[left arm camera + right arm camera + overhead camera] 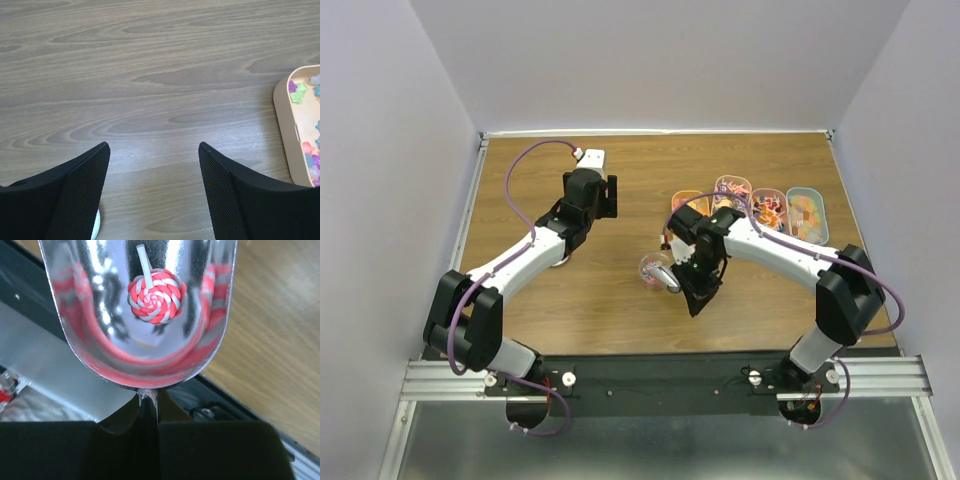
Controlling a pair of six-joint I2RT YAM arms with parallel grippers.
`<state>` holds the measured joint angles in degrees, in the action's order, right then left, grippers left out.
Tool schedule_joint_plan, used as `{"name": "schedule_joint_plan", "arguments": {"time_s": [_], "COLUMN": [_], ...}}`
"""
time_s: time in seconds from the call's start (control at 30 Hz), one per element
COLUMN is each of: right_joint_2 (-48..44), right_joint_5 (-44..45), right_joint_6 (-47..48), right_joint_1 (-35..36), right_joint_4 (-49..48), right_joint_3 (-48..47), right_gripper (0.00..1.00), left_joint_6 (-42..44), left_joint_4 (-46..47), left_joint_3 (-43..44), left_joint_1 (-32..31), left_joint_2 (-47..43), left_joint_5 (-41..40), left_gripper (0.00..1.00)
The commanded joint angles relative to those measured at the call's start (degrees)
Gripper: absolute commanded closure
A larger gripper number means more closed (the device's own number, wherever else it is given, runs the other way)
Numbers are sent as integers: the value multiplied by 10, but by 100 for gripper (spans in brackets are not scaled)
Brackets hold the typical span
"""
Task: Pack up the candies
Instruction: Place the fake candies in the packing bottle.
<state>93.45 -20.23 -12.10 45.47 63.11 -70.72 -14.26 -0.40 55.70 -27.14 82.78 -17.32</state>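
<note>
My right gripper (150, 404) is shut on the thin handle of a shiny metal scoop (90, 335). One red-and-white swirl lollipop candy (155, 295) lies in the scoop's bowl. From above, the scoop (658, 273) hangs over the table's middle, just left of the right gripper (682, 282). More candies (770, 208) fill oblong trays at the back right. My left gripper (152, 147) is open over bare wood with nothing between its fingers. In the top view the left gripper (605, 197) is left of the trays.
Several pastel oblong trays (807, 200) stand in a row at the back right. One beige tray (283, 125) with star-shaped sweets shows at the right edge of the left wrist view. A white round rim (96, 224) peeks out beside the left finger.
</note>
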Motion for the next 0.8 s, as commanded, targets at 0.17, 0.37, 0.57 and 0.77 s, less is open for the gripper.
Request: {"name": "schedule_joint_plan", "arguments": {"time_s": [0.17,0.37,0.57,0.77], "right_joint_2": [51,77,85,84], "right_joint_5": [-64,-67,-101,-156], "right_joint_6": [-15,-17,-1,1], "right_joint_1": [5,-7,-35,-40], "right_joint_4": [86,118,162,164], "right_joint_3": [-81,-131,-144,-112], "right_gripper": [99,99,99,99], "left_joint_6": [8,10,10,10], "left_joint_4": [-7,-7,-7,-8], "left_joint_3": [11,10,8,6], "left_joint_1": [-3,-2,-3,-3], "left_joint_2": [-10,-13,-22,-30], "left_joint_5": [-21,-23,-25,-26], "left_gripper": [21,21,21,21]}}
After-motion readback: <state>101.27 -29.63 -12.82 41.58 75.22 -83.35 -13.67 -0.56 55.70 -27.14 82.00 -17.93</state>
